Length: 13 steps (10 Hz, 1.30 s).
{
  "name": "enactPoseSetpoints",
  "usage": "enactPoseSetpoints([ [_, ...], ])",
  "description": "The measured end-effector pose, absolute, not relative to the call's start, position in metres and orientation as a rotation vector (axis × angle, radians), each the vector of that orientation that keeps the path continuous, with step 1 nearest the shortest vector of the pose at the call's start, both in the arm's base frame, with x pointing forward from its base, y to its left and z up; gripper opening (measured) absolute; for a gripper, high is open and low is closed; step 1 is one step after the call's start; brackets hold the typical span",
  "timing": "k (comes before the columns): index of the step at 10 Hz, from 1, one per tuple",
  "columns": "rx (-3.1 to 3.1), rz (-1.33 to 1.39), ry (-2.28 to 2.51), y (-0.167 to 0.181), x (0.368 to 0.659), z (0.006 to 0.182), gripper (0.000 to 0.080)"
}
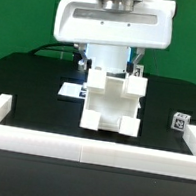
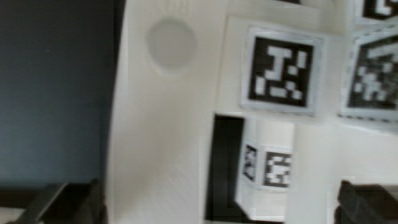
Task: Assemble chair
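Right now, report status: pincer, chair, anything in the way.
Pincer low behind the chair assembly, jaws open. Assembly tipped over on the black table, near the white border rail. One small tagged part loose at the exterior view's right, clear of the assembly.

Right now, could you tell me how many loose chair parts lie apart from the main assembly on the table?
1: a small tagged part lies on the black table at the exterior view's right, apart from the chair assembly. Others may be hidden behind the assembly or the gripper housing.
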<state>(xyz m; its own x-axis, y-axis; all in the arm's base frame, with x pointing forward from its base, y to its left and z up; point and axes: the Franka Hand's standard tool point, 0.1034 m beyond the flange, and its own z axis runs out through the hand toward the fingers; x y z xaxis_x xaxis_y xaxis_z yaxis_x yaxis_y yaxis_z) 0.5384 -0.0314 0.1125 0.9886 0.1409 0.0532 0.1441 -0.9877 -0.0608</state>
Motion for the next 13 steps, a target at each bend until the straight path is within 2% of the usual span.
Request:
enactPoseSetpoints([
  [2, -3.076, -0.076, -0.231, -0.030, 0.546, 0.101, 0.0649],
  [6, -3.081, -0.093, -0.192, -0.004, 0.552, 0.097, 0.0649],
  [13, -3.073, -0.152, -0.253, 0.020, 0.571, 0.096, 0.0649],
])
